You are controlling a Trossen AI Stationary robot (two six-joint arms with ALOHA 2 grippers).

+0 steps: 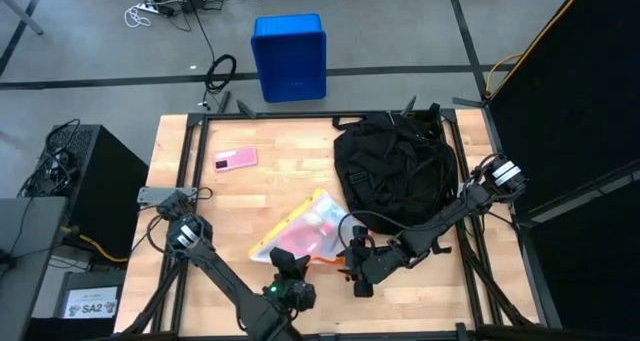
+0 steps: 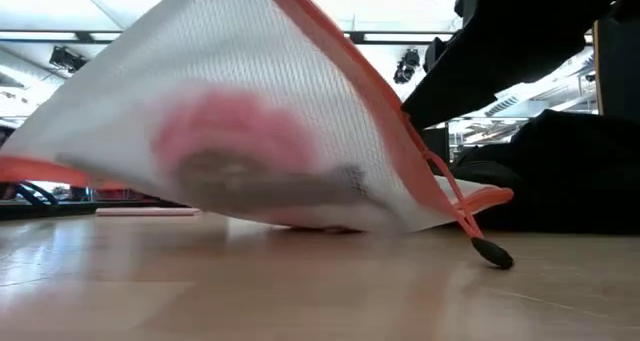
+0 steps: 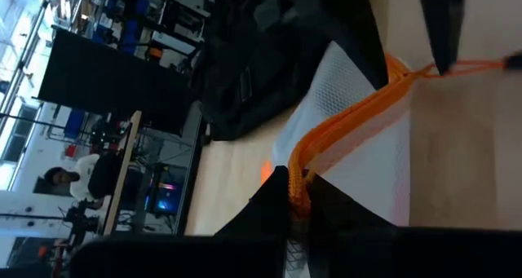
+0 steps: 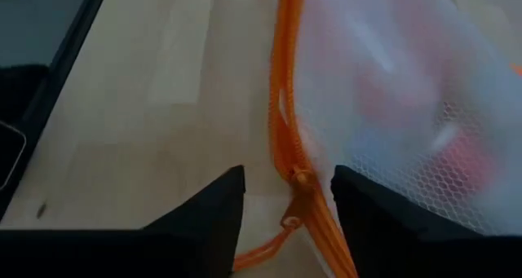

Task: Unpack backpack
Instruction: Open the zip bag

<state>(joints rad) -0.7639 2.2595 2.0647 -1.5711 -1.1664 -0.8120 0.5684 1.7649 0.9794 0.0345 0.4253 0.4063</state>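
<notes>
Black backpack [image 1: 392,171] slumped at far right of table [image 1: 200,181], slack. Mesh pouch [image 1: 305,231] with orange zipper out in front, near centre, tilted up off the wood because left gripper [image 3: 291,198] pinches its zipper edge, fingers clamped together on the trim. Right gripper [image 4: 285,198] at the zipper's other end, fingers apart astride the pull, probably letting go. Pink flat item [image 1: 235,159] lying far left.

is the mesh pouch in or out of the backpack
Out. The pouch lies on the table beside the backpack, its orange zipper edge pinched in the left tool.
</notes>
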